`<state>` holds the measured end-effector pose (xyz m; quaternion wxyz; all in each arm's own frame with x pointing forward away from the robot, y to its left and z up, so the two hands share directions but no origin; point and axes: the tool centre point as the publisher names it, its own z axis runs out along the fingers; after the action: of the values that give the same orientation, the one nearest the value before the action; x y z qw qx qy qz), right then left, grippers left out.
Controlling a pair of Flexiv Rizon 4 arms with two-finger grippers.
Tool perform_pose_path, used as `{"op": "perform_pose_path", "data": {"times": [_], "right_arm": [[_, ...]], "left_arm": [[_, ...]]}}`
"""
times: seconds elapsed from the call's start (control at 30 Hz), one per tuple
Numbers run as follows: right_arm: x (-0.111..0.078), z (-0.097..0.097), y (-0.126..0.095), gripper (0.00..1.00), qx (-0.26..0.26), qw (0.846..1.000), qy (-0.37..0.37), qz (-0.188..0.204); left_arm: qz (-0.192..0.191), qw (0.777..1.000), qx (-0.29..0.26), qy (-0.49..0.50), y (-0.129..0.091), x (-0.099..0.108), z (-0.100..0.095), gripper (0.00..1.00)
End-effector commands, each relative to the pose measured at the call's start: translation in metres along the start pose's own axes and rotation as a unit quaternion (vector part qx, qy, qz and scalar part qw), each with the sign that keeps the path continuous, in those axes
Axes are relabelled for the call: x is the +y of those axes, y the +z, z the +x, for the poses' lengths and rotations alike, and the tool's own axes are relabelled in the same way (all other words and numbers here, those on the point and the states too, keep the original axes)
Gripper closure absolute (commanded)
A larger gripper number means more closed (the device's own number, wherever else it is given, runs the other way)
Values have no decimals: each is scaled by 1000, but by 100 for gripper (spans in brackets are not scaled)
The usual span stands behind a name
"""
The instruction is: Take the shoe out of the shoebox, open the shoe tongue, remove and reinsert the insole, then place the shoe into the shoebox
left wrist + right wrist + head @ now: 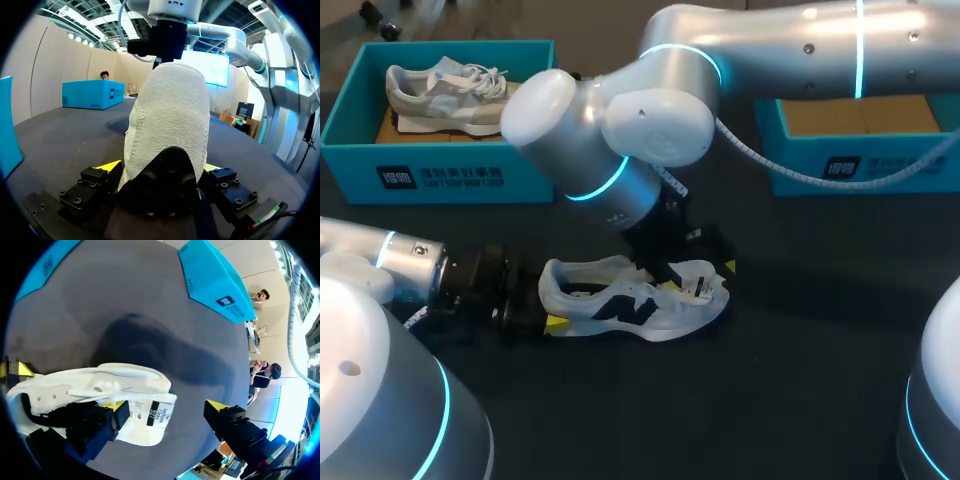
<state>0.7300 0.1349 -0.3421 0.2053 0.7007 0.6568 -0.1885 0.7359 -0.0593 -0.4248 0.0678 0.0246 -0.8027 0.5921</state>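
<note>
Dark table (800, 400). Shoe (640, 300) laid at centre. Heel clenched by left gripper (160, 167) from 9 o'clock, likely steadied. Right gripper (167, 407) released, one finger at tongue (160, 412), presumably for opening. Shoebox (440, 180) at 11 o'clock.

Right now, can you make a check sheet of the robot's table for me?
Surface: dark table.
Job's things: white shoe on the table, outside the boxes; blue shoebox holds another shoe; second blue box at right.
Clutter: nothing seen.
Grippers: left gripper shut on the white shoe's heel; right gripper open, one finger at the tongue.
Cables: white cable hangs from the right arm.
Surroundings: people, walls and monitors beyond the table.
</note>
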Motion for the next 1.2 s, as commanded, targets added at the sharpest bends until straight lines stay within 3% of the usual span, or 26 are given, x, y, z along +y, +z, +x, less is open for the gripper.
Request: {"op": "perform_pose_path", "data": {"times": [0.03, 0.53, 0.7, 0.83, 1.0, 1.2], "right_arm": [[-4, -3, -13, 0, 10, 988, 153, -16], [29, 4, -54, 0, 31, 994, 53, -96], [36, 18, -75, 0, 43, 987, -24, -152], [35, 29, -90, 0, 70, 974, -89, -194], [26, 49, -110, 0, 96, 942, -202, -250], [14, 62, -128, 0, 112, 914, -290, -262]], "left_arm": [[-1, 1000, -1, 0, 1, 3, -2, 100], [-1, 1000, -1, 0, 1, 3, -2, 100], [-1, 1000, -1, 0, 1, 3, -2, 100], [-1, 1000, -1, 0, 1, 3, -2, 100], [-1, 1000, -1, 0, 1, 3, -2, 100], [-1, 1000, -1, 0, 1, 3, -2, 100]]}}
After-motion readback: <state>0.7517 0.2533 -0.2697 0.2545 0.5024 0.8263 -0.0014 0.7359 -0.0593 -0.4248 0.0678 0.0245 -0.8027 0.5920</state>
